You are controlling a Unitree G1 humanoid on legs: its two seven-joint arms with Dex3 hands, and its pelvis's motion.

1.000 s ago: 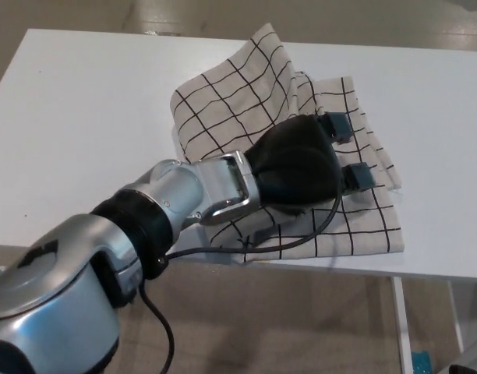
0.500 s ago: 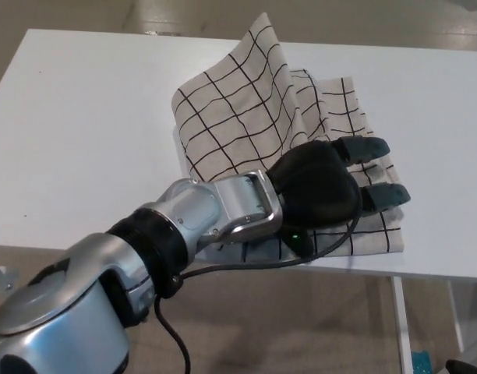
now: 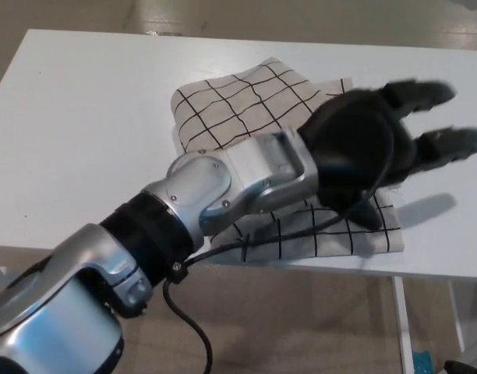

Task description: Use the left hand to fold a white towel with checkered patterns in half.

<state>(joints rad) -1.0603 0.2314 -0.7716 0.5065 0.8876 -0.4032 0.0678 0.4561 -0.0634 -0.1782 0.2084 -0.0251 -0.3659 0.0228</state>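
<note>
Two thick black fingers [image 3: 425,93] of the left hand [image 3: 363,152] were spread apart and pointed to the right, holding nothing; their tips were blurred, and the thumb could not be made out clearly. The hand hung above the right part of the towel [image 3: 246,105], seemingly clear of the cloth, with its shadow falling on the worktop [image 3: 83,117] just right of the towel's near right corner. Behind the hand, the silver wrist and forearm ran back toward the near left, a black cable trailing beneath them across the towel's near edge.

The white towel with its black checkered lines lay on the white worktop, toward the right and close to the near edge. It appeared doubled over: an upper layer covered the far left part, and a lower layer showed along the right side and the near edge, the edges not quite matched. The right hand was not in view.

By the look of it, the fold itself was made and the hand was in the releasing step. The next move would likely call for drawing the open hand away without snagging the top layer, or pressing the fold flat if the layers needed evening out
</note>
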